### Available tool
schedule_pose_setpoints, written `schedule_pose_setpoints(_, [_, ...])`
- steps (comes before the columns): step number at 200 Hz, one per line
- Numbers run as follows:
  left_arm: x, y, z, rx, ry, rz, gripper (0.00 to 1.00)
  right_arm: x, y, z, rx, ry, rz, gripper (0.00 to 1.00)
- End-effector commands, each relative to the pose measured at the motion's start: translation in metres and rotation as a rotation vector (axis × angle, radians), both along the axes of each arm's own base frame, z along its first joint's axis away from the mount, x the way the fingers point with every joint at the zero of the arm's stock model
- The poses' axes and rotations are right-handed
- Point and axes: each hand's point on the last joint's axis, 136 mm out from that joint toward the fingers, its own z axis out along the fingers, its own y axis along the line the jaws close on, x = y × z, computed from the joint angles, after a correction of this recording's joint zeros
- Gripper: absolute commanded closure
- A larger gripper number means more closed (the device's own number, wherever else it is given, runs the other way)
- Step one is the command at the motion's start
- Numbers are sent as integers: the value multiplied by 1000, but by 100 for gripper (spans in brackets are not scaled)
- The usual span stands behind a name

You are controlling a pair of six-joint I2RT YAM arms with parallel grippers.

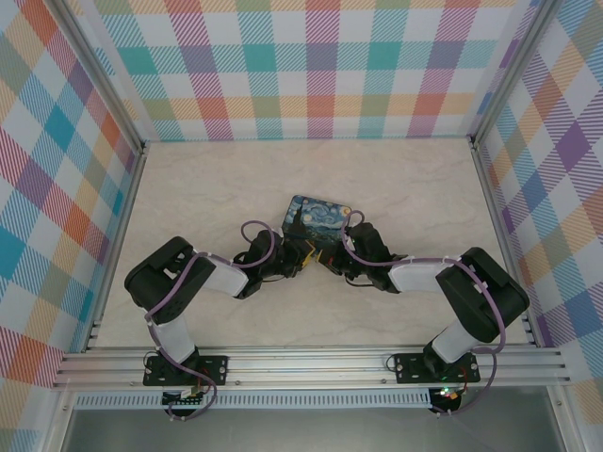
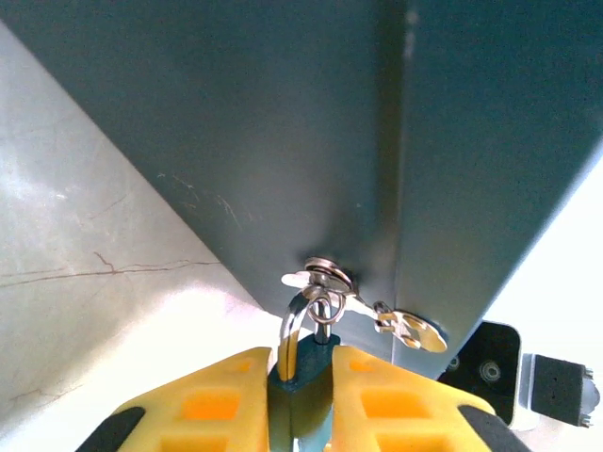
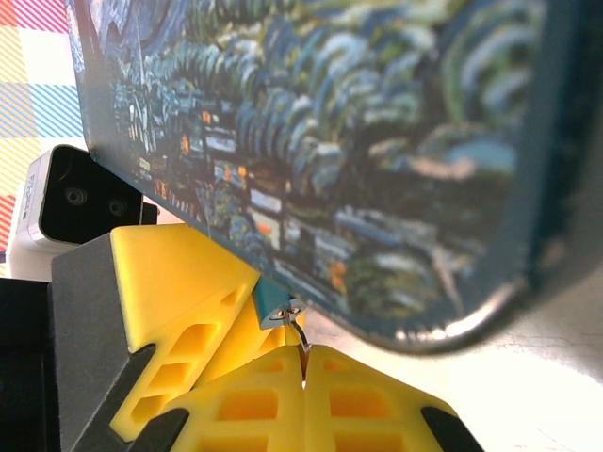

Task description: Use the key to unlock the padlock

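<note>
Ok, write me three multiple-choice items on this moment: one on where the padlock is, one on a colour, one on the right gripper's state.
1. Where is the padlock?
A) between the left gripper's fingers
B) loose on the table
C) lifted high in the air

2. What colour are the gripper fingers?
A) red
B) white
C) yellow

3. How is the right gripper?
A) wide open
B) shut
C) half open

Answers:
1 A: the left wrist view shows its teal body pinched there.
2 C: they are yellow in both wrist views.
3 B: its fingertips press together.
</note>
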Motion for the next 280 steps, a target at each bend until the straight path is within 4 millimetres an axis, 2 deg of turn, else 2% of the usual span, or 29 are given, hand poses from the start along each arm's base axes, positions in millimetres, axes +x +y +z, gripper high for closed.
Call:
schedule_pose_setpoints(1, [2,-4,4,-19,-6,-4,86,1,5,14,24,-34,8,94])
schedule_pose_setpoints(35, [3,-4,4,-17,-9,-3,94,0,-4,15,-24,-54,4,85])
schedule_pose_setpoints(92, [2,-2,7,7,-21,-8,97,-2,-27,13,-137,-105,-6,68])
schedule_pose_setpoints(122, [1,1,11,29,-33,-12,97,1,-41,21,-191,-167,-10,60])
schedule_pose_setpoints(151, [1,2,14,39,-41,-12,97,6,-54,39,-250,-269,-12,50])
schedule_pose_setpoints(181, [1,3,17,45,-47,-14,97,10,-73,67,-304,-410,-53,27])
schedule_pose_setpoints(207, [1,3,18,51,-51,-14,96,11,-92,91,-332,-543,-119,0])
schedule_pose_setpoints(235, [1,4,21,60,-55,-16,97,10,-116,107,-354,-641,-226,0])
schedule_pose_setpoints(263, [1,4,22,66,-57,-16,96,6,-139,108,-376,-676,-326,0])
schedule_pose_setpoints(280, [2,4,23,67,-56,-16,96,2,-144,107,-397,-694,-322,0])
